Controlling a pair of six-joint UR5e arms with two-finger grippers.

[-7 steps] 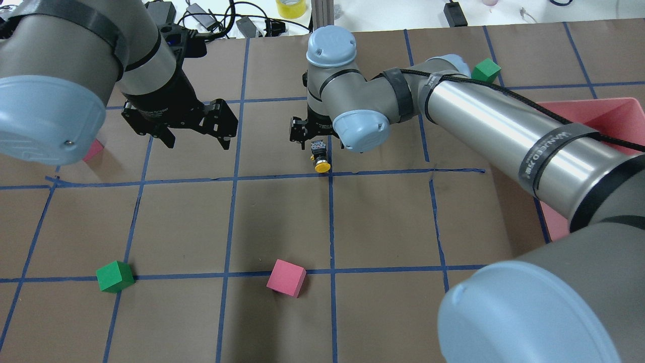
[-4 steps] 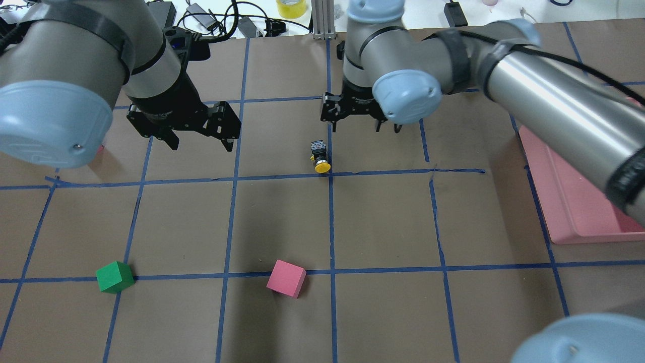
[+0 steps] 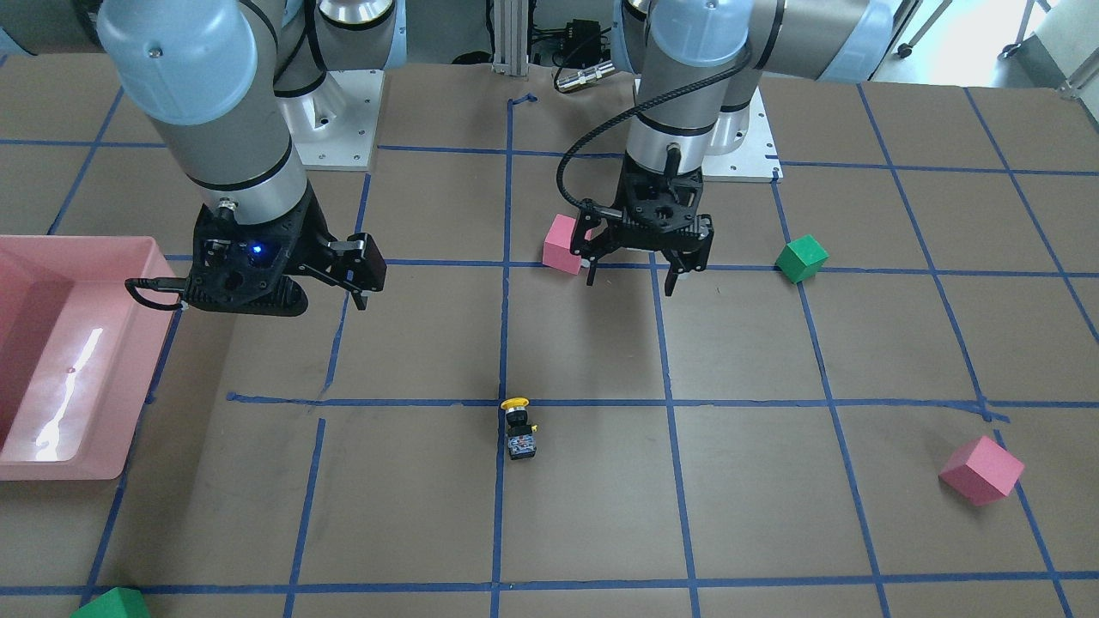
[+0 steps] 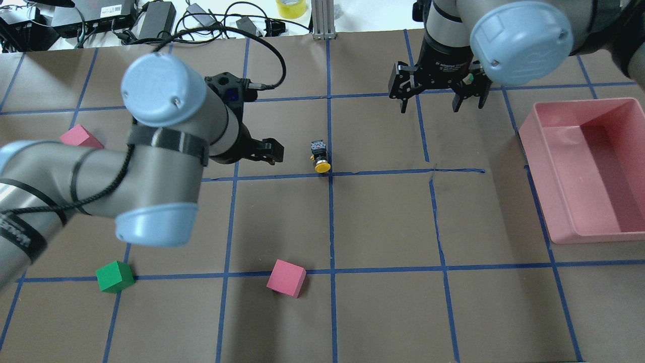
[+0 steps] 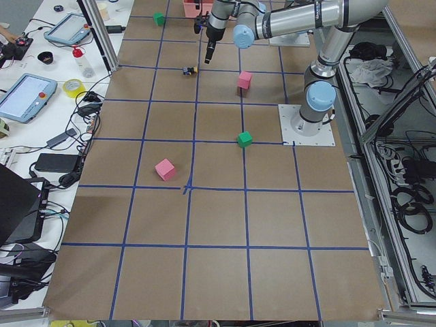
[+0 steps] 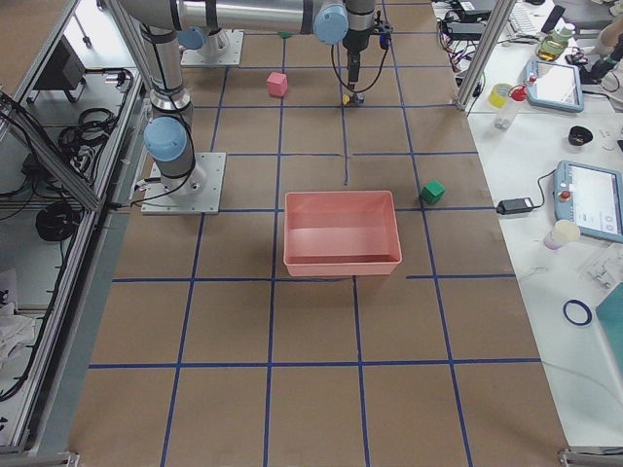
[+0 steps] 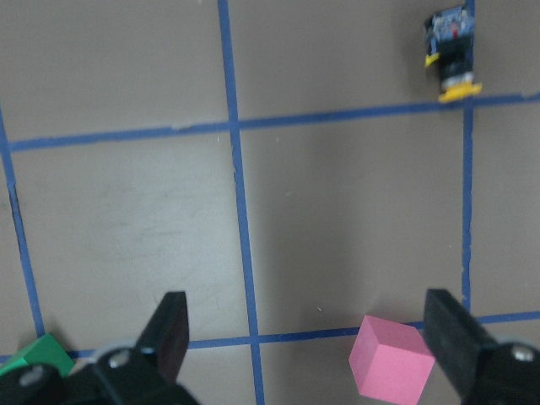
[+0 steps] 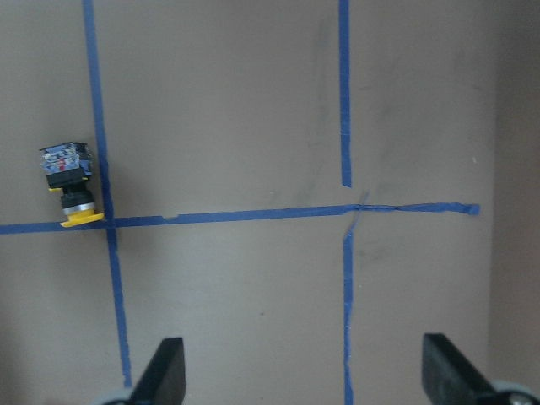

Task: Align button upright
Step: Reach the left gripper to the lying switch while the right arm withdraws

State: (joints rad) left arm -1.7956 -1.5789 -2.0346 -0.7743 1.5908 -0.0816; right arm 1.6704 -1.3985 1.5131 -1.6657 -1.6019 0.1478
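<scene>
The button (image 4: 319, 157) lies on its side on the brown table by a blue tape crossing, with its yellow cap toward the robot and its black-silver base away. It also shows in the front view (image 3: 519, 427), the left wrist view (image 7: 451, 55) and the right wrist view (image 8: 69, 186). My left gripper (image 4: 262, 154) is open and empty, held above the table left of the button and nearer the robot (image 3: 633, 279). My right gripper (image 4: 438, 103) is open and empty, well to the button's right and farther back.
A pink tray (image 4: 579, 103) stands at the right edge. A pink cube (image 4: 286, 277) and a green cube (image 4: 115, 276) sit near the robot. Another pink cube (image 4: 78, 136) sits at far left. Cables and boxes (image 4: 166, 15) lie beyond the far edge.
My right gripper has pulled away from the button, up and to the far right. My left arm has swung in toward the middle. The button has not moved.
</scene>
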